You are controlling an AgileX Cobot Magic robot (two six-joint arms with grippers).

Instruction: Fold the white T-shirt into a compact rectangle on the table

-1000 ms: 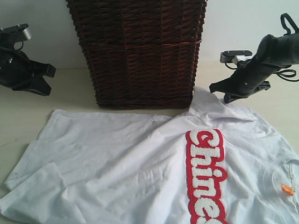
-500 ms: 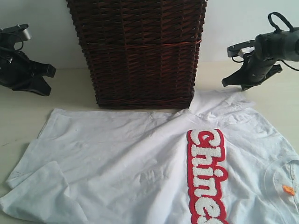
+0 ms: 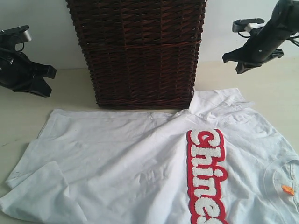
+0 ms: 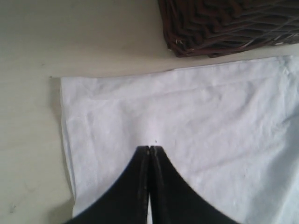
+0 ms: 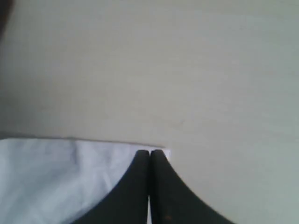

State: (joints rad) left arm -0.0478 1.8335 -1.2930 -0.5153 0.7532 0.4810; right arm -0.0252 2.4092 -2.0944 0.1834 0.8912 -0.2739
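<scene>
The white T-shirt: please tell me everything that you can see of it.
The white T-shirt lies spread front up on the pale table, turned sideways, with mild wrinkles. It looks like soft cotton. Fuzzy white lettering outlined in red runs across the chest. A small orange tag sits in the neck. One sleeve points toward the wicker basket; a corner near the hem is folded over. Its near part is out of frame.

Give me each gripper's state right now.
Left gripper: closed, holding nothing.
Right gripper: closed, holding nothing.
</scene>
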